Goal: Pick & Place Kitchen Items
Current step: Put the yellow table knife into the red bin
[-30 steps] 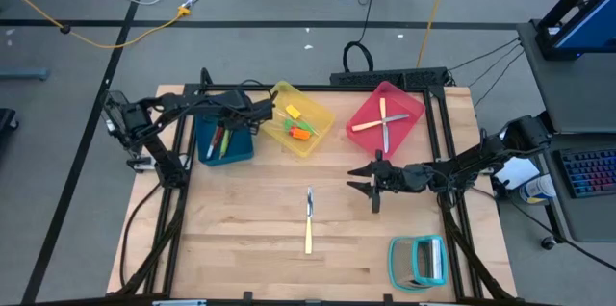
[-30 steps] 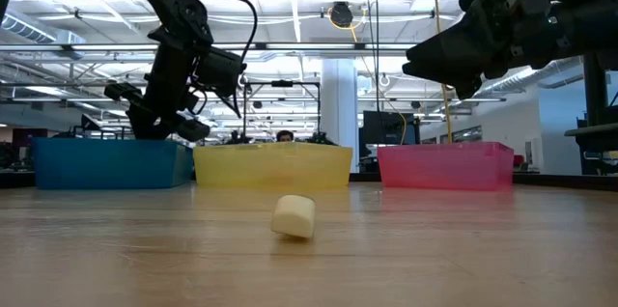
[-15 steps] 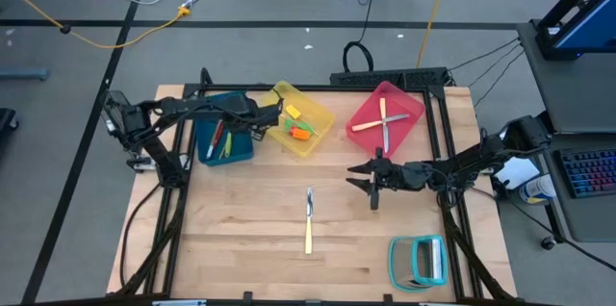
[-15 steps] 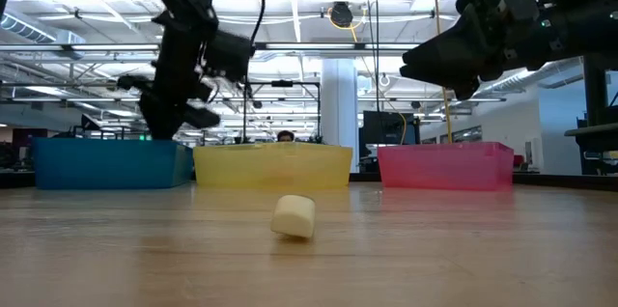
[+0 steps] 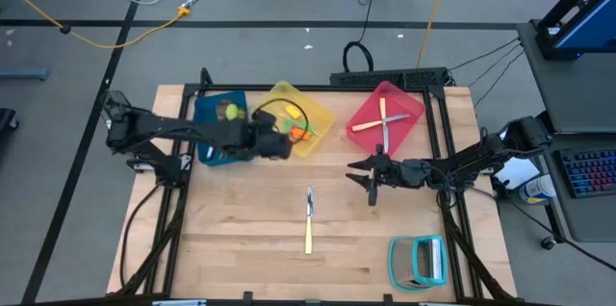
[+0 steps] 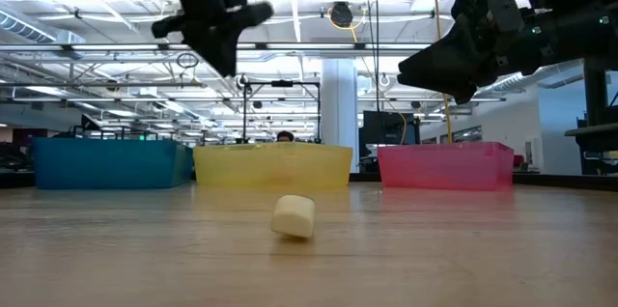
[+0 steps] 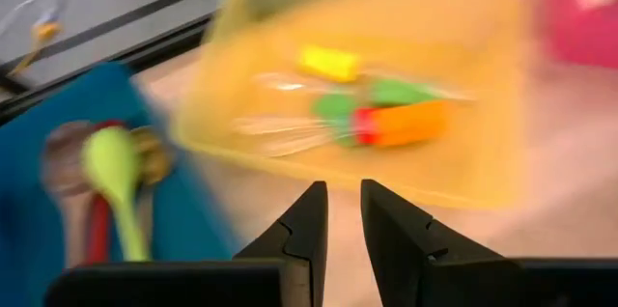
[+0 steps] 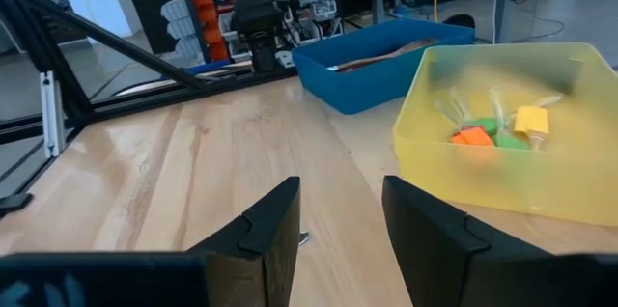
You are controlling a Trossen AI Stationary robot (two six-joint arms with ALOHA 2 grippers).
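High view first: the left gripper (image 5: 277,144) is hovering left of the frame's centre, over the near edge of the yellow bin (image 5: 321,116), with the blue bin (image 5: 204,155) just to its left. Its own wrist view is showing the two dark fingers (image 7: 301,225) a narrow gap apart with nothing between them, pointing at the yellow bin (image 7: 463,167) where the small spatulas (image 7: 401,122) (orange, green, a bit of yellow) are lying. To the left in that picture the blue bin (image 7: 58,104) is holding a lime-green spoon (image 7: 114,167) among other handles too blurred to sort out.

The right gripper (image 5: 368,173) is hanging right of centre, just below the pink bin (image 5: 409,109), where two pale utensils (image 5: 382,123) are lying crossed. Its wrist view is showing the fingers (image 8: 261,225) spread moderately wide and holding nothing, with bare table (image 8: 174,172) ahead of them.

A cream-handled knife (image 5: 309,219) is lying alone on the table (image 5: 241,239), low in the middle of the frame, well apart from both grippers. The low view is catching it end-on as a pale butt (image 6: 294,216) in front of the yellow bin (image 6: 272,166). The teal-framed rack (image 5: 419,260) is sitting at the lower right.
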